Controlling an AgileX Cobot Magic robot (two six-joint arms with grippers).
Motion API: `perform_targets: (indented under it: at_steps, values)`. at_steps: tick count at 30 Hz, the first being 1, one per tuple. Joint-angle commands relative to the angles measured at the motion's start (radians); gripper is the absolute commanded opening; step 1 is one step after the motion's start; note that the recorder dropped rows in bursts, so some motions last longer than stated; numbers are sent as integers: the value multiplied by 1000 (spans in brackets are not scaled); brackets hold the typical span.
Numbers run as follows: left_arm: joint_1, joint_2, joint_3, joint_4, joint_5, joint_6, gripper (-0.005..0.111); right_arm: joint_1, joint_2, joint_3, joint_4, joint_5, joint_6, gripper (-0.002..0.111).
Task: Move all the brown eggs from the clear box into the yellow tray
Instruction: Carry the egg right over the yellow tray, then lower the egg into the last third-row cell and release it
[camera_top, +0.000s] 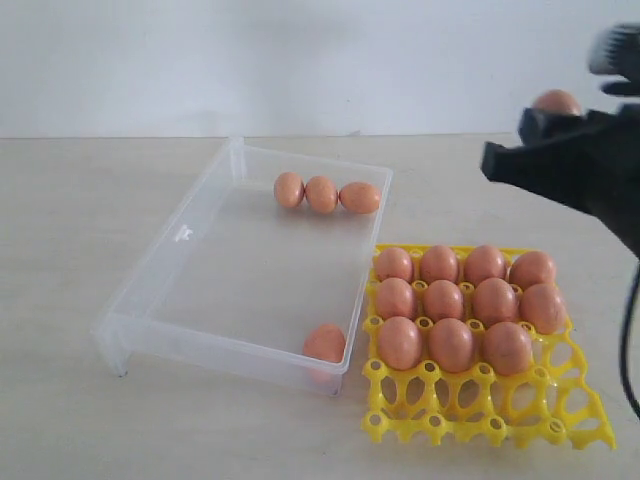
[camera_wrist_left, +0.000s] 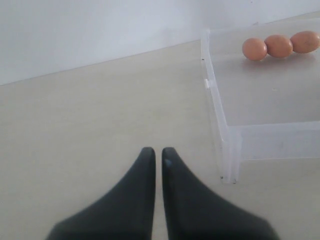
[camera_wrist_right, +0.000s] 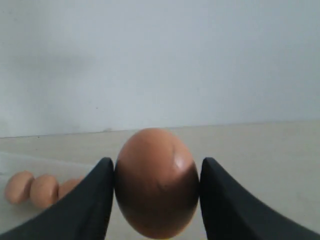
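Above the far right corner of the yellow tray (camera_top: 497, 428), clear of the table: one brown egg (camera_wrist_right: 155, 182), pinched across its narrow girth by the right gripper (camera_wrist_right: 156, 162). A finger pressed each flank, and the egg's long axis ran crosswise to the squeeze.

- Tray contents: eleven eggs in the three far rows.
- Open places: the near row of cells (camera_top: 465, 405) and the right-hand end cell of the third row (camera_top: 560, 355). All lay below the held egg, on the near side of it. As a judgement, the third-row cell was the shorter trip.
- Clear box (camera_top: 180, 235): four eggs remained, three in a line (camera_top: 321, 194) at the far wall and one (camera_top: 325, 343) in the near corner beside the tray.
- Left gripper (camera_wrist_left: 157, 152): jaws pressed together and empty, over bare table outside the box, well away from the tray.
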Motion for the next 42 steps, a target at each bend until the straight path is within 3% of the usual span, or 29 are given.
perform_targets:
  at_steps: [1,5,8,16,21,30,42]
  values:
    - [4,-4,4,0,-4,-11,4,-1,-106,170,-10,75,155,0]
    - [4,-4,4,0,-4,-11,4,-1,-194,287,-10,120,290,0]
    - [4,-4,4,0,-4,-11,4,-1,-219,349,15,117,273,0]
    - [4,-4,4,0,-4,-11,4,-1,-110,372,143,193,-7,0]
    - [4,-4,4,0,-4,-11,4,-1,22,365,54,106,-13,0]
    - [4,-4,4,0,-4,-11,4,-1,245,364,-258,-106,273,0]
    - [4,-4,4,0,-4,-11,4,-1,343,355,-279,-202,287,2]
